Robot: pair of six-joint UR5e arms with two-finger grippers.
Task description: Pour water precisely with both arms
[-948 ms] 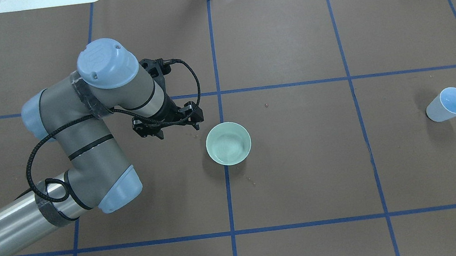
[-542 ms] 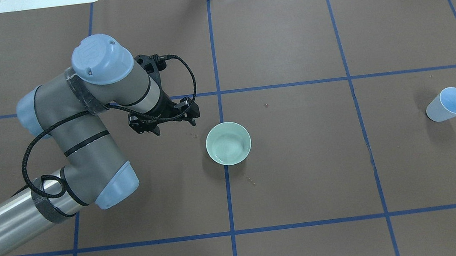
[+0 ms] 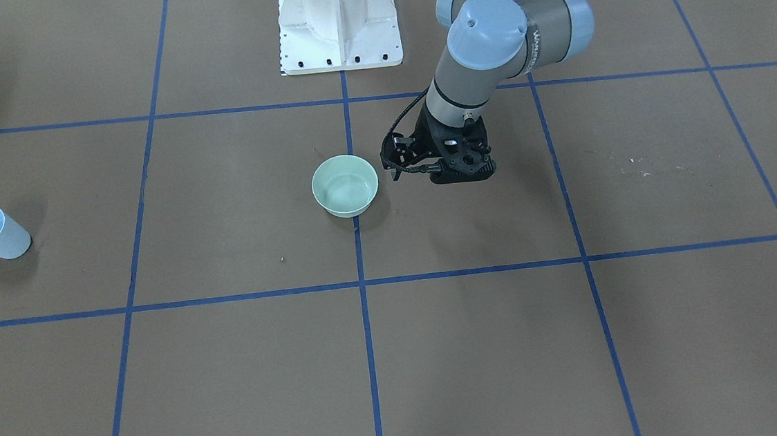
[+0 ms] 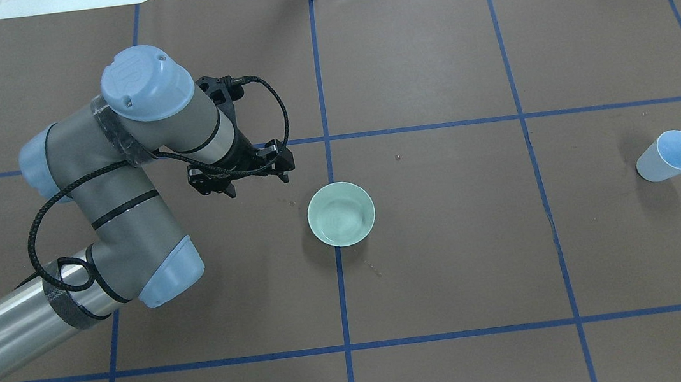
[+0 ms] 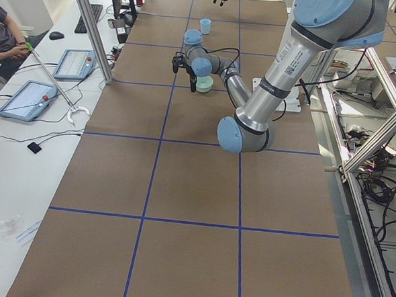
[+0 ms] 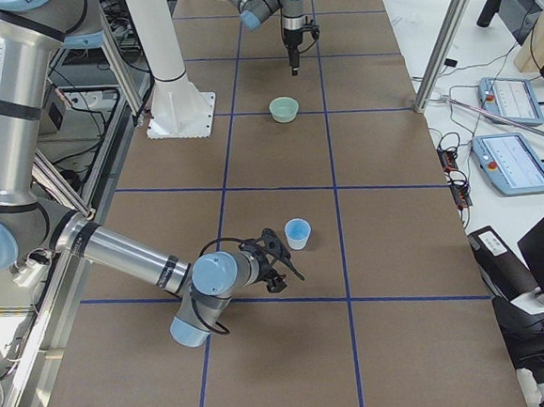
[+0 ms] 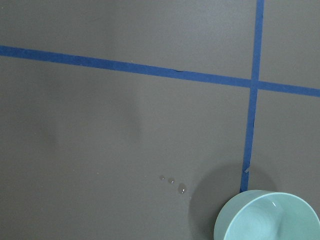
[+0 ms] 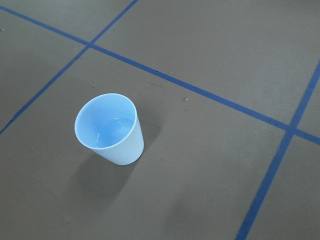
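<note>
A mint-green bowl (image 4: 341, 214) stands at the table's centre, with faint ripples of water (image 4: 338, 218) in it. It also shows in the front-facing view (image 3: 345, 185) and in the lower right corner of the left wrist view (image 7: 267, 217). My left gripper (image 4: 256, 184) hangs open and empty to the left of the bowl and a little beyond it, apart from it; it also shows in the front-facing view (image 3: 437, 169). A light blue cup (image 4: 668, 155) stands upright at the far right with a glint of water (image 8: 116, 121) inside. My right gripper (image 6: 278, 260) hovers beside the cup; it is open.
A few water droplets (image 7: 181, 188) lie on the brown table cover left of the bowl. The white pedestal base (image 3: 338, 21) stands at the robot's edge of the table. Aluminium posts (image 6: 442, 34) and operator tablets (image 6: 509, 161) line the far side.
My left arm has drawn back from the bowl, leftward and farther up in the overhead view, with its gripper still open. The bowl and cup have not moved.
</note>
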